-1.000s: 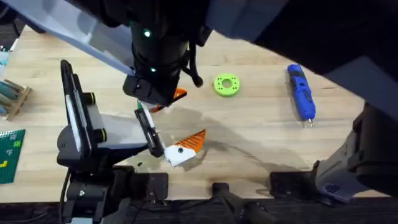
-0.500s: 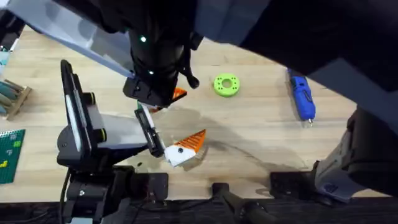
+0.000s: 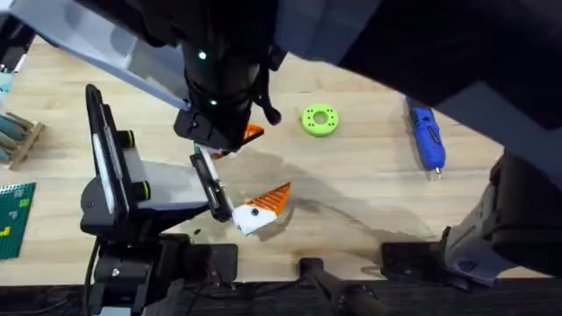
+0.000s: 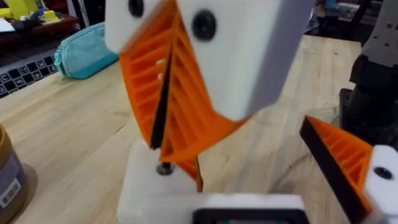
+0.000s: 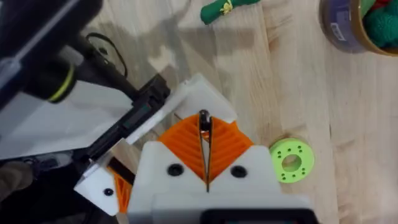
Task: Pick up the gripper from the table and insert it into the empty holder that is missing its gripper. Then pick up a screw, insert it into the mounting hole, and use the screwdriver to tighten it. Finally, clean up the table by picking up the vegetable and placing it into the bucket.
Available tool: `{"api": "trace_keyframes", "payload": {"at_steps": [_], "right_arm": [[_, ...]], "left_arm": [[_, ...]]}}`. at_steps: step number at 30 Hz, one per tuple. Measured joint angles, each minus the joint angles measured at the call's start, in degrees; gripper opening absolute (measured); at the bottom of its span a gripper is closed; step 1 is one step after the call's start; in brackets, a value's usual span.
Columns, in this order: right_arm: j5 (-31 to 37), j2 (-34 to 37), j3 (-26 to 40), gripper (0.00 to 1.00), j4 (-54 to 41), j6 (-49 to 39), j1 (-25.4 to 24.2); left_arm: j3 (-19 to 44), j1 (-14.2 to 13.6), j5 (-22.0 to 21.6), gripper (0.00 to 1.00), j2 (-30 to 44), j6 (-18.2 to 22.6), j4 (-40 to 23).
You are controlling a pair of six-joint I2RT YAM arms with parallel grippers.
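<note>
The right pincer (image 5: 205, 155) has its two orange ribbed pads pressed together on a small dark screw (image 5: 203, 118), whose tip pokes out just beyond the pad ends. In the overhead view this arm reaches across the middle, dark and large, with its orange tip showing over the left half of the counter (image 3: 369, 175). Right under the screw sits the holder (image 5: 199, 99), a white mount on the tip of the left arm. The left pincer (image 3: 261, 209) lies low near the counter's front edge; one orange ribbed finger (image 3: 274, 198) with a dark hole in its white base is visible there, and the pincer is spread wide open. A flat green disc (image 3: 319, 120) with a hole rests just beyond, and the blue screwdriver (image 3: 425, 130) lies well apart toward the right side. The bucket (image 5: 360, 25) stands at the far side in the right wrist view, with a green vegetable (image 5: 227, 9) lying on the counter near it
</note>
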Motion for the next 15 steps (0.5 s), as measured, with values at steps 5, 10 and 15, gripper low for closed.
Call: {"api": "trace_keyframes", "payload": {"at_steps": [5,10,15], "right_arm": [[0.0,0.0,0.0,0.005,0.0,0.0,0.0],[0.0,0.2,0.0,0.005,-0.8,0.0,0.0],[0.0,1.3,0.0,0.005,-0.9,0.0,0.0]], "left_arm": [[0.0,0.0,0.0,0.987,0.0,0.0,0.0],[0.0,0.0,0.0,0.986,0.0,0.0,0.0],[0.0,0.0,0.0,0.986,0.0,-0.5,0.0]]}}
